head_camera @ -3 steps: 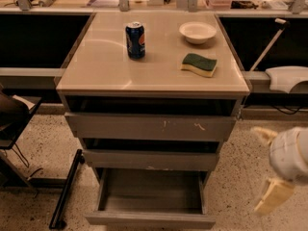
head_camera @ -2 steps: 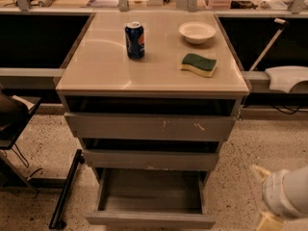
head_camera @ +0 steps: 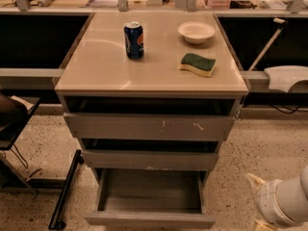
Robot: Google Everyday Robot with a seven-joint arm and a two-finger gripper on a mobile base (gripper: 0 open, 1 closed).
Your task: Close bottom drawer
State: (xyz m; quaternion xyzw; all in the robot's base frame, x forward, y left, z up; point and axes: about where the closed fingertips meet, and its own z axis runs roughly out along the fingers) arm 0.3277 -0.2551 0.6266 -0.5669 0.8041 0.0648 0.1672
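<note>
The bottom drawer point(head_camera: 150, 219) is the lowest of the cabinet's three grey drawers. It is pulled far out, its shallow grey box is empty, and its plain front panel sits near the lower edge of the view. My gripper point(head_camera: 255, 201) is low at the right, beside the drawer's right front corner and apart from it. Its two cream fingertips point(head_camera: 253, 179) point left toward the drawer with a gap between them and hold nothing. The white arm point(head_camera: 284, 202) behind it runs off the right edge.
The top drawer front point(head_camera: 149, 127) with white scratches and the middle front point(head_camera: 150, 160) stand slightly out. On the cabinet top are a blue can point(head_camera: 134, 40), a white bowl point(head_camera: 196, 32) and a green-yellow sponge point(head_camera: 198, 64). A black bar point(head_camera: 66, 190) and a chair point(head_camera: 12, 124) are at the left.
My gripper and arm have dropped lower at the right, down to the level of the bottom drawer. The drawers have not moved.
</note>
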